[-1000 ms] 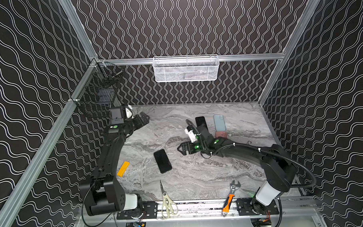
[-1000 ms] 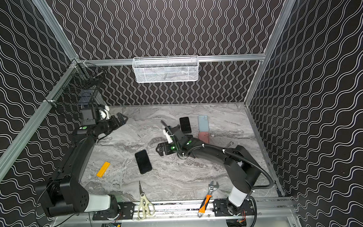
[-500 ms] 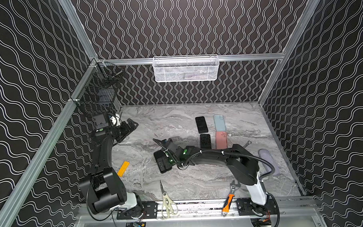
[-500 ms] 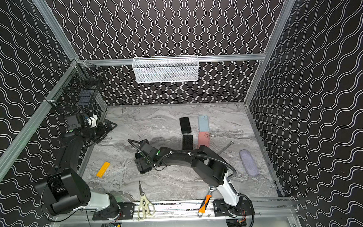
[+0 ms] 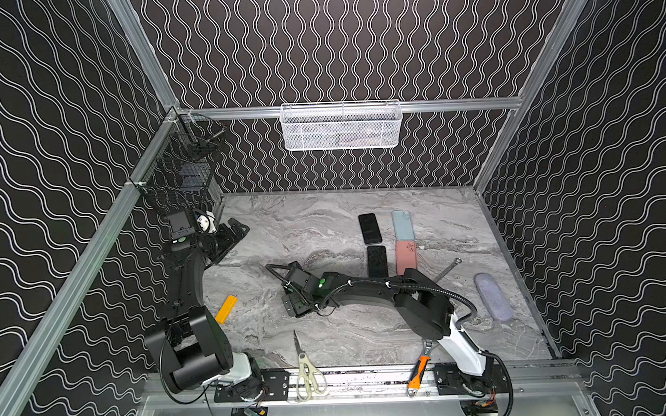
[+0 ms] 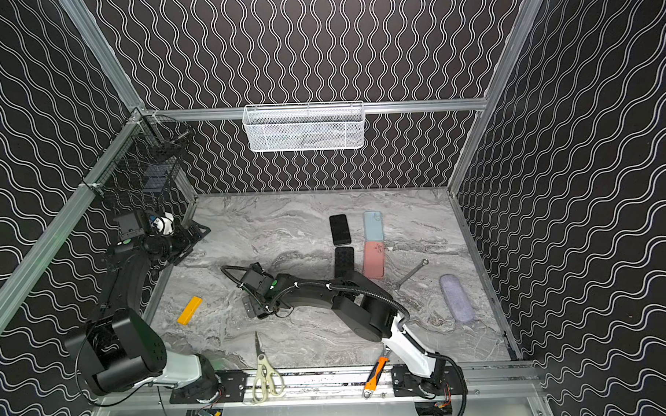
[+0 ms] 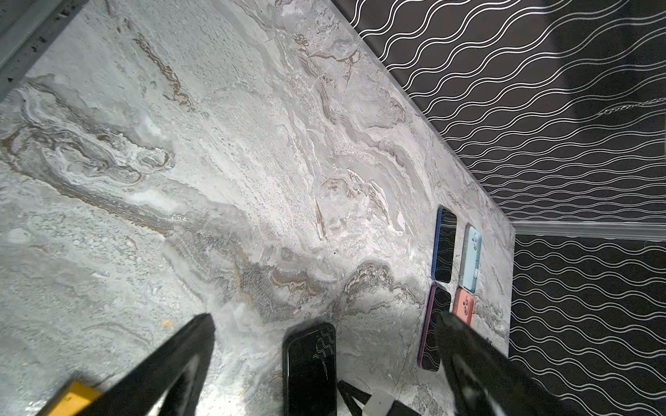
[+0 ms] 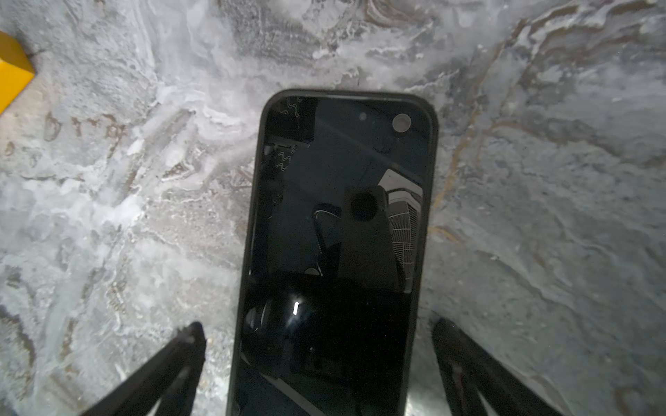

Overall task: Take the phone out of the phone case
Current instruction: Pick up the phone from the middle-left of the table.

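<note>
Right wrist view only: phone (image 8: 342,216) lies screen up in its black case (image 8: 347,93), flat on the marble table (image 8: 108,216). It sits between the spread fingers (image 8: 169,367) of the right gripper (image 8: 319,327). Table shows on each side, so no contact and nothing held. In both top views the right gripper covers that phone and it is barely seen. It is near-centre, slightly left, right of the yellow block (image 5: 227,308).

Left wrist view shows one end of the cased phone and coloured edges on the two loose phones, blue (image 7: 444,245) and purple (image 7: 434,324). Top views show those plain black.

Counts:
- phones 3: one cased, two loose at far right-centre
- empty cases 2: light blue (image 5: 403,224) and pink (image 5: 405,258), just right of the loose phones
- scissors (image 5: 306,366) 1
- orange-handled wrench (image 5: 419,369) 1
- silver spanner (image 5: 446,270) 1
- lilac oblong (image 5: 492,296) 1
- baskets 2: white mesh (image 5: 341,125) on the far wall, black wire (image 5: 181,172) in the far-left corner

Right arm (image 5: 365,289) is low, stretched leftward from the near-right base, wrist tipped down over the phone. Left arm (image 5: 185,282) reaches forward from the near-left base. Left gripper (image 5: 235,229) is raised at far left by the wall, aimed toward table centre, fingers wide apart, empty.
</note>
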